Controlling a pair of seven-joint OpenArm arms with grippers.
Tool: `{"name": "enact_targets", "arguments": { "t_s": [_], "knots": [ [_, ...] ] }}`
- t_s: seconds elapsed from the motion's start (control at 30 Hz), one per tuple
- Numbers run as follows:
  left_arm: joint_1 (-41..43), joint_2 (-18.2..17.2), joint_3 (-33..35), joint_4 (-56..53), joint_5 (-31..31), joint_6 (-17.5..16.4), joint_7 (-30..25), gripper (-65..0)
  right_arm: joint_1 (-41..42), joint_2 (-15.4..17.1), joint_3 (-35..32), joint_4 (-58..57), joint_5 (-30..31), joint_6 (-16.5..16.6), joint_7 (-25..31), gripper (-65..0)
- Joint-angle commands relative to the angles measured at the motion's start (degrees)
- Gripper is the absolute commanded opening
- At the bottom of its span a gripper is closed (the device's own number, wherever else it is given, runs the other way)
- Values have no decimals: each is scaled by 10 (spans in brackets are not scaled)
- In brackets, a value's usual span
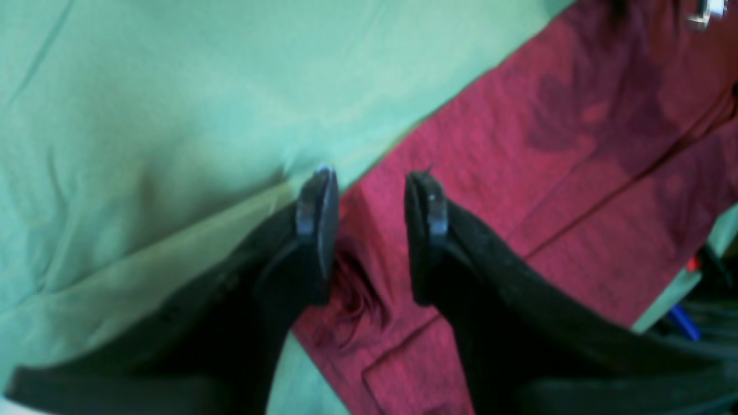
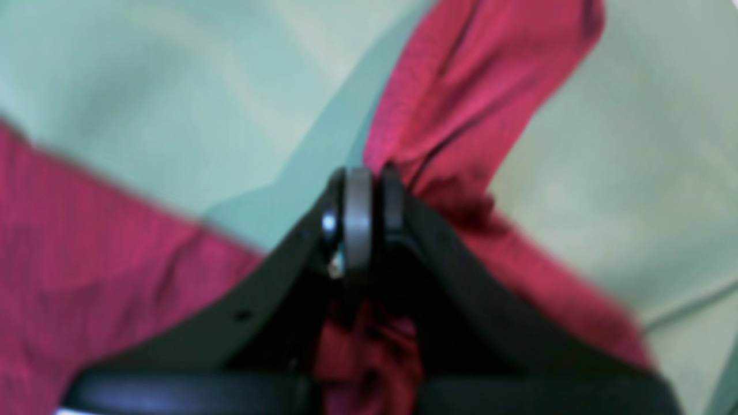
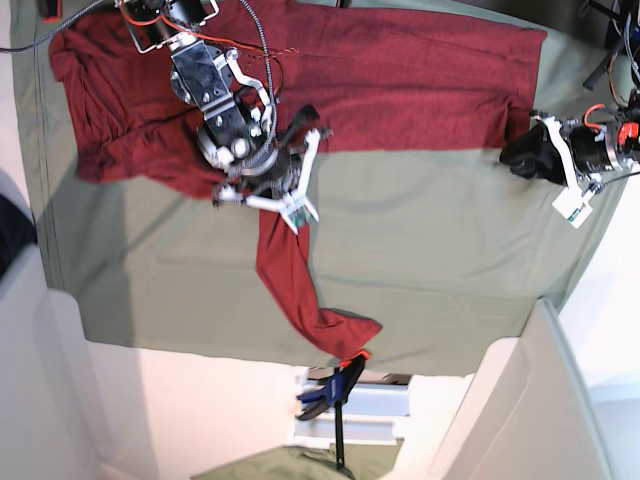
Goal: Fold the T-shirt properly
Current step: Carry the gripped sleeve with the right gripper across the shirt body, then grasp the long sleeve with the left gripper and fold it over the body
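The T-shirt is maroon and lies spread along the far side of the olive-green cloth. One long sleeve trails toward the near edge. My right gripper is shut on the upper part of that sleeve; in the right wrist view its fingers meet, with red fabric bunched beside and under them. My left gripper is at the shirt's right corner. In the left wrist view its jaws stand apart over the shirt's edge, with a small pucker of fabric between them.
A blue and black clamp grips the cloth's near edge, close to the sleeve's cuff. White panels border the table at the front and sides. Red and black cables hang over the shirt by the right arm.
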Motion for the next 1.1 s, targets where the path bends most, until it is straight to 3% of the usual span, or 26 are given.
{"name": "enact_targets", "arguments": {
  "t_s": [0.0, 0.33, 0.43, 0.57, 0.6, 0.67, 0.73, 0.87, 1.07],
  "knots": [
    [-11, -14, -5, 8, -11, -5, -17, -417, 4, 4, -1, 27, 1, 1, 11, -650],
    [-13, -5, -5, 11, -58, -5, -23, -391, -159, 99, -5, 236, 24, 1, -16, -650],
    [-20, 15, -4, 23, -58, -5, -26, -338, -193, 117, -5, 269, 22, 1, -16, -650],
    [-60, 66, 9, 28, -48, -5, -26, -332, -200, 118, -4, 272, 23, 1, -27, -650],
    [-73, 81, 17, 28, -32, -5, -30, -332, -200, 118, -4, 273, 22, 1, -29, -623],
    [-100, 108, 37, 25, 7, -5, -47, -332, -200, 118, -3, 273, 17, 1, -30, -435],
    [-128, 135, 60, 13, 54, -5, -73, -332, -200, 118, -3, 278, -5, 1, -32, -330],
    [-188, 192, 97, -51, 129, -5, -116, -332, -201, 118, 1, 321, -45, 0, -61, -322],
    [-291, 291, 110, -218, 175, -1, -129, -333, -218, 119, 71, 388, -53, -1, -75, -323]
  ]
}}
